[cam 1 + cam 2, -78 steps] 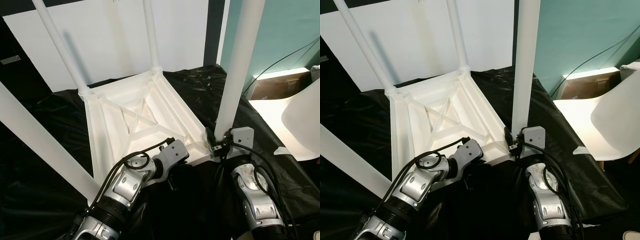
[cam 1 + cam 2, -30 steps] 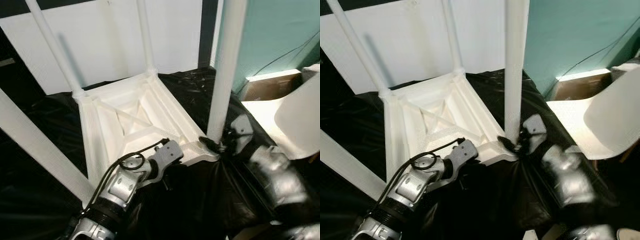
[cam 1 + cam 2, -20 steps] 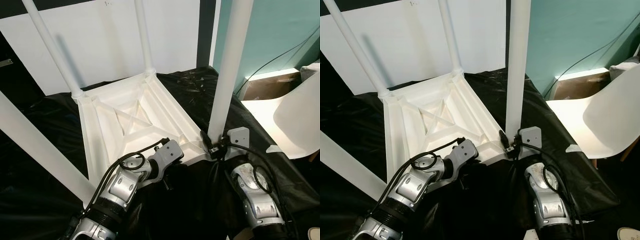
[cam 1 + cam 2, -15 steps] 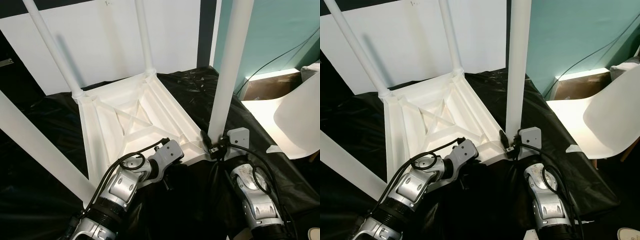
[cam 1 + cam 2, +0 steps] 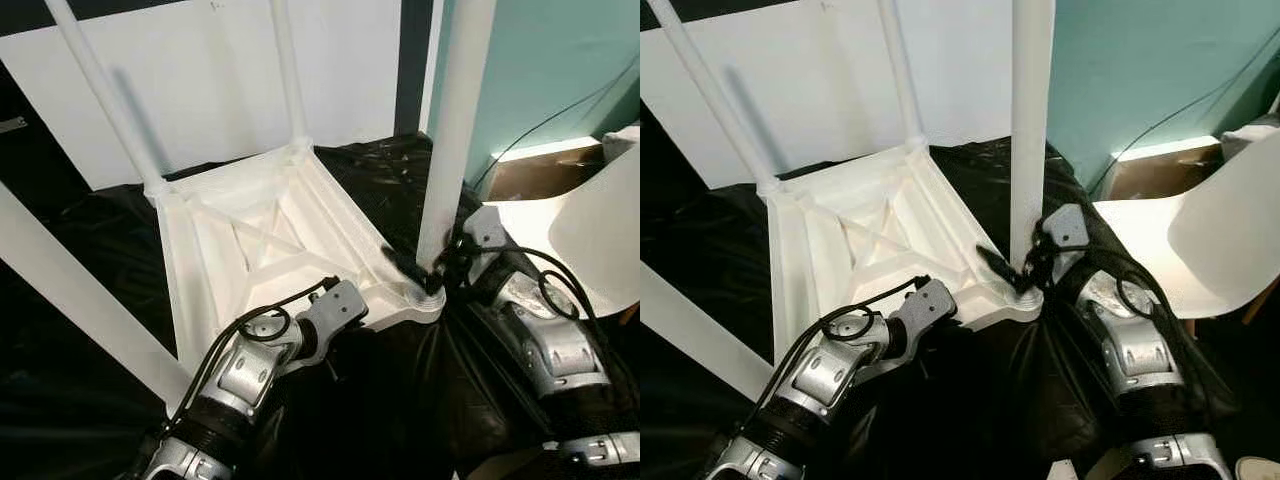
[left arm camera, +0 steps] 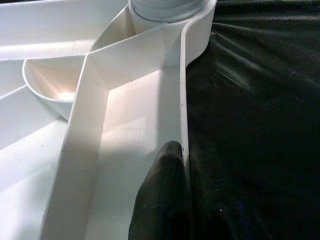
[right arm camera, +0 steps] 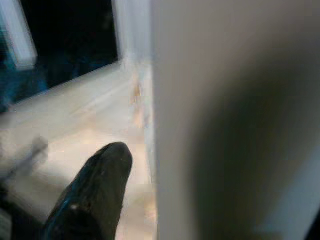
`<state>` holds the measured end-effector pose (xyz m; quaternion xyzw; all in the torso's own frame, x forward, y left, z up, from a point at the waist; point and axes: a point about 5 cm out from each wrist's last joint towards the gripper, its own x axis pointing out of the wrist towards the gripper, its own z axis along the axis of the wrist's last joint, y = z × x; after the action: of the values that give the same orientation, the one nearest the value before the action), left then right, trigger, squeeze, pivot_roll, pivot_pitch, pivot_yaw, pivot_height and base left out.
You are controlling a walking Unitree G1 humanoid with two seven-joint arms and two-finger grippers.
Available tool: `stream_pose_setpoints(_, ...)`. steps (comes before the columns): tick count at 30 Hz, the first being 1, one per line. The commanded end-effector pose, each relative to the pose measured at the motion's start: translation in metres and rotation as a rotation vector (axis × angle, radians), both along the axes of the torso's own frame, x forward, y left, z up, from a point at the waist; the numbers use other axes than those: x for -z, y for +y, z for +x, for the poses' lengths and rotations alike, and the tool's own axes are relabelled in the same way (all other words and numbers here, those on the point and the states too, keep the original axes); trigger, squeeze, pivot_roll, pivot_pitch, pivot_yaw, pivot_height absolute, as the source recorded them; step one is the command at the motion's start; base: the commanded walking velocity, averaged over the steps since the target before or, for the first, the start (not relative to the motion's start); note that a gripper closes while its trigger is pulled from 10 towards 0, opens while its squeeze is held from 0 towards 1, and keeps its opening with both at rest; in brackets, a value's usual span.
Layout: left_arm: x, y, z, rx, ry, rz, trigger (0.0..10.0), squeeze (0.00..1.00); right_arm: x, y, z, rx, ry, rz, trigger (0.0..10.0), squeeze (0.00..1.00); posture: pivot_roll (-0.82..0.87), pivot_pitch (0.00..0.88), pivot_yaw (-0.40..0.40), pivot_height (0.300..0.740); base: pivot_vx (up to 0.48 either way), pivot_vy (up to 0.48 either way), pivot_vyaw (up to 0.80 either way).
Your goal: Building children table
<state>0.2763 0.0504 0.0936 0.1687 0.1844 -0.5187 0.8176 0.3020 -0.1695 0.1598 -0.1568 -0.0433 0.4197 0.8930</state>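
The white children's table (image 5: pixel 270 235) lies upside down on a black sheet, its legs pointing up. My left gripper (image 5: pixel 338 345) is at the near rim. In the left wrist view one black finger (image 6: pixel 162 195) presses the inner side of the rim wall (image 6: pixel 182 100), while the other is lost against the dark sheet. My right gripper (image 5: pixel 428 275) is open around the base of the near right leg (image 5: pixel 452 150). One black finger (image 5: pixel 995 264) sticks out past that leg over the table's corner. The right wrist view is blurred, with a finger (image 7: pixel 95 195) beside the leg (image 7: pixel 235 120).
Three more legs stand up: far left (image 5: pixel 110 100), far middle (image 5: pixel 288 70) and near left (image 5: pixel 80 300). A white board (image 5: pixel 200 110) leans on the wall behind. A white chair (image 5: pixel 600 230) and a cardboard box (image 5: pixel 540 170) are at the right. The black sheet (image 5: pixel 90 240) covers the work surface.
My right arm has swung out to the right around the near right leg, and its finger now reaches over the table's corner. The left arm has stayed put.
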Motion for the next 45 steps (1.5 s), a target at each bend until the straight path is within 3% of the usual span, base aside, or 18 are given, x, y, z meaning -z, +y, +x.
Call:
stream_pose_setpoints(1, 0.044, 0.019, -0.010, -0.158, 0.142, 0.095, 10.0, 0.00, 0.010, 0.002, -0.002, -0.112, 0.067, -0.088, 10.0, 0.00, 0.01, 0.000, 0.040, 0.740, 0.000, 0.000, 0.00)
stream_pose_setpoints(2, 0.044, 0.018, -0.010, -0.157, 0.140, 0.094, 10.0, 0.00, 0.015, -0.003, -0.003, -0.158, 0.109, -0.149, 10.0, 0.00, 0.01, 0.000, 0.036, 0.740, 0.000, 0.000, 0.00)
stream_pose_setpoints(3, 0.043, 0.018, -0.009, -0.161, 0.139, 0.093, 10.0, 0.00, 0.019, -0.007, -0.003, -0.192, 0.141, -0.200, 6.5, 0.00, 0.02, 0.000, 0.036, 0.740, 0.000, 0.000, 0.00)
stream_pose_setpoints(4, 0.043, 0.019, -0.009, -0.165, 0.139, 0.092, 10.0, 0.00, 0.022, -0.008, -0.004, -0.211, 0.158, -0.222, 6.5, 0.00, 0.02, 0.000, 0.036, 0.740, 0.000, 0.000, 0.00)
stream_pose_setpoints(5, 0.043, 0.019, -0.009, -0.167, 0.139, 0.092, 10.0, 0.00, 0.024, -0.010, -0.004, -0.223, 0.175, -0.230, 0.0, 0.00, 0.02, 0.000, 0.034, 0.740, 0.000, 0.000, 0.00)
stream_pose_setpoints(15, 0.046, 0.023, -0.012, -0.175, 0.146, 0.097, 10.0, 0.00, 0.027, -0.013, -0.003, -0.243, 0.217, -0.211, 0.0, 0.00, 0.03, 0.000, 0.037, 0.740, 0.000, 0.000, 0.00)
stream_pose_setpoints(18, 0.045, 0.023, -0.011, -0.176, 0.144, 0.098, 10.0, 0.00, 0.041, 0.000, -0.017, -0.229, 0.245, -0.109, 0.0, 0.00, 0.03, 0.000, 0.037, 0.740, 0.000, 0.000, 0.00)
stream_pose_setpoints(19, 0.045, 0.023, -0.010, -0.175, 0.143, 0.098, 10.0, 0.00, 0.043, 0.012, -0.016, -0.070, 0.147, 0.002, 0.0, 0.00, 0.02, 0.000, 0.037, 0.740, 0.000, 0.000, 0.00)
stream_pose_setpoints(24, 0.044, 0.021, -0.010, -0.171, 0.141, 0.096, 10.0, 0.00, 0.054, 0.027, -0.036, 0.183, 0.047, 0.196, 0.0, 0.00, 0.03, 0.000, 0.041, 0.740, 0.000, 0.000, 0.00)
stream_pose_setpoints(35, 0.044, 0.024, -0.009, -0.164, 0.140, 0.108, 10.0, 0.00, 0.062, 0.022, -0.042, 0.424, 0.024, 0.260, 0.0, 0.00, 0.02, 0.000, 0.045, 0.740, 0.000, 0.000, 0.00)
stream_pose_setpoints(36, 0.044, 0.024, -0.009, -0.165, 0.139, 0.107, 10.0, 0.00, 0.063, 0.026, -0.040, 0.419, 0.022, 0.256, 2.7, 0.00, 0.03, 0.000, 0.042, 0.740, 0.000, 0.000, 0.00)
stream_pose_setpoints(37, 0.044, 0.024, -0.009, -0.165, 0.139, 0.107, 10.0, 0.00, 0.063, 0.026, -0.040, 0.419, 0.022, 0.256, 2.7, 0.00, 0.03, 0.000, 0.042, 0.740, 0.000, 0.000, 0.00)
stream_pose_setpoints(38, 0.044, 0.023, -0.009, -0.164, 0.140, 0.106, 10.0, 0.00, 0.065, 0.031, -0.039, 0.398, 0.025, 0.240, 10.0, 0.00, 0.02, 0.000, 0.046, 0.740, 0.000, 0.000, 0.00)
stream_pose_setpoints(39, 0.045, 0.022, -0.010, -0.158, 0.142, 0.106, 10.0, 0.00, 0.066, 0.035, -0.039, 0.361, 0.028, 0.216, 10.0, 0.16, 0.02, 0.000, 0.050, 0.740, 0.000, 0.000, 0.00)
stream_pose_setpoints(40, 0.045, 0.022, -0.010, -0.158, 0.142, 0.106, 10.0, 0.00, 0.066, 0.035, -0.039, 0.361, 0.028, 0.216, 10.0, 0.16, 0.02, 0.000, 0.050, 0.740, 0.000, 0.000, 0.00)
stream_pose_setpoints(41, 0.045, 0.021, -0.011, -0.154, 0.142, 0.106, 10.0, 0.00, 0.068, 0.037, -0.039, 0.292, 0.052, 0.193, 10.0, 1.00, 0.02, 0.000, 0.047, 0.740, 0.000, 0.000, 0.00)
stream_pose_setpoints(44, 0.045, 0.022, -0.010, -0.155, 0.141, 0.109, 10.0, 0.00, 0.070, 0.035, -0.039, 0.177, 0.097, 0.141, 10.0, 1.00, 0.02, 0.000, 0.049, 0.740, 0.000, 0.000, 0.00)
stream_pose_setpoints(45, 0.045, 0.022, -0.009, -0.157, 0.139, 0.109, 10.0, 0.00, 0.067, 0.031, -0.035, 0.151, 0.107, 0.126, 10.0, 0.00, 0.02, 0.000, 0.046, 0.740, 0.000, 0.000, 0.00)
